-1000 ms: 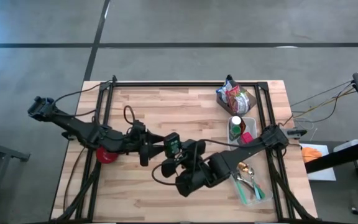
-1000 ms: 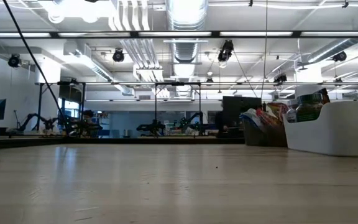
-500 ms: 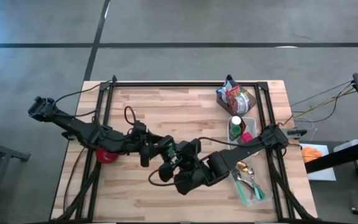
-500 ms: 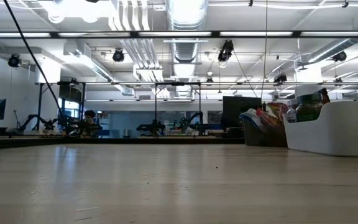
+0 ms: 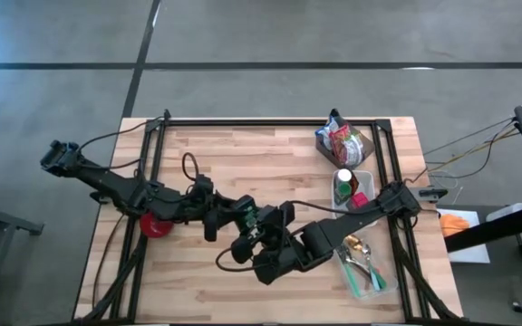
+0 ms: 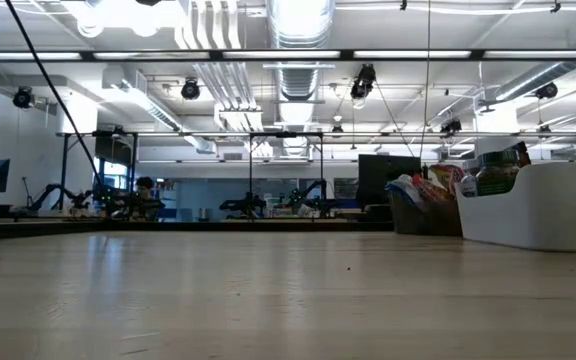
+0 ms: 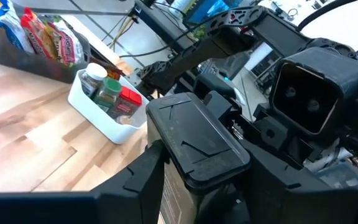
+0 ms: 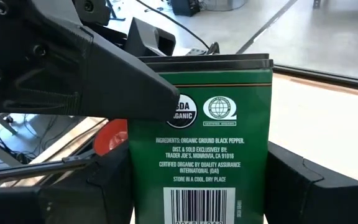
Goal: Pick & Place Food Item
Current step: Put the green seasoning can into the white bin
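Item: green rectangular tin of ground black pepper (image 8: 201, 149), held in mid-air above the wooden table (image 5: 234, 154), for handover. Right gripper (image 8: 197, 186) clamped its sides; left gripper (image 7: 194, 180) closing around it, grasp not confirmable. Destination judged undetermined.

Lighting the table (image 5: 243, 163) evenly from overhead, casting only soft, short shadows under the dark arms in the high view. Glaring hard along the ceiling strip lights (image 6: 118, 12) in the low view, blowing out the upper left corner and laying a pale sheen across the wood. Blurring slightly on the nearest dark parts in both wrist views, while keeping the green tin's label (image 8: 201, 162) crisp and readable.
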